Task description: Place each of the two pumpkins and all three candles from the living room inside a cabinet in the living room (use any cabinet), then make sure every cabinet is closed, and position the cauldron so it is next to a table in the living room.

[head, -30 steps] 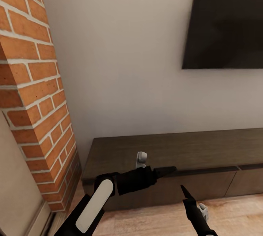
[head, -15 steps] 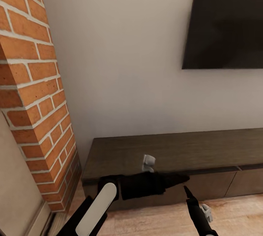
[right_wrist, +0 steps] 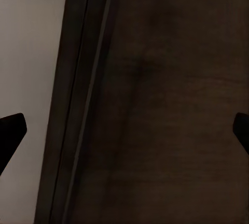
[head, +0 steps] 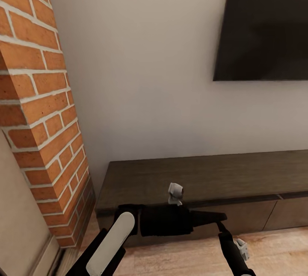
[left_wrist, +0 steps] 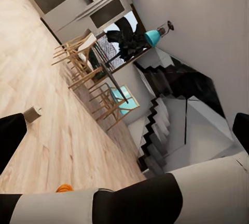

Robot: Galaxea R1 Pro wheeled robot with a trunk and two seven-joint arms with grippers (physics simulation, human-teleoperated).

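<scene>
Black and pointing sideways, the left gripper (head: pixel 214 216) has slid further along the cabinet (head: pixel 205 177) front edge, its tip now just beside the right gripper (head: pixel 220 226); whether its jaws are apart I cannot tell. Right fingers (right_wrist: pixel 11 130) stand wide apart before dark wood. Across the floor lie a candle (left_wrist: pixel 32 113) and a pumpkin (left_wrist: pixel 64 187).
</scene>
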